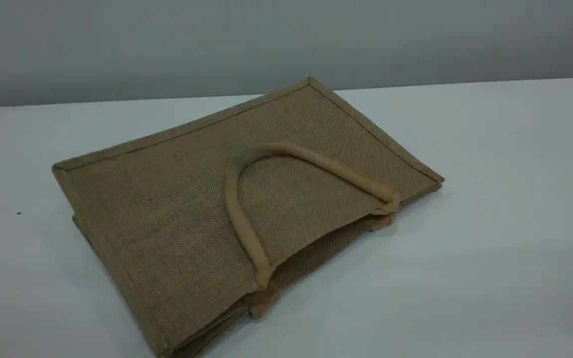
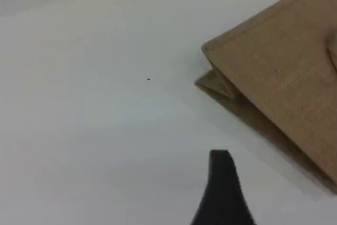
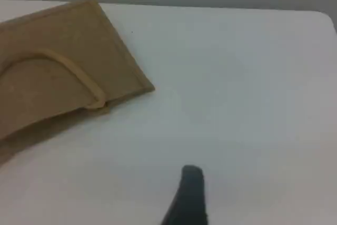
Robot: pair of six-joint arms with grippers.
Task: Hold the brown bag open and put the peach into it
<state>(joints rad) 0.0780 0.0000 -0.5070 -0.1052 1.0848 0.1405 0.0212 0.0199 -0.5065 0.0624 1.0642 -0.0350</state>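
The brown bag [image 1: 167, 209] lies flat on the white table, its mouth toward the front right and gaping slightly. One tan handle [image 1: 286, 149] is folded back over its upper face. The peach is out of view. Neither gripper shows in the scene view. In the left wrist view a dark fingertip [image 2: 221, 164] hangs over bare table, in front of the bag's corner [image 2: 279, 77]. In the right wrist view a dark fingertip [image 3: 190, 180] hangs over bare table, right of the bag [image 3: 52, 51] and well apart from it. Nothing shows against either fingertip.
The white table [image 1: 490, 223] runs back to a grey wall [image 1: 286, 40]. A tiny dark speck [image 1: 18, 213] lies on the table left of the bag.
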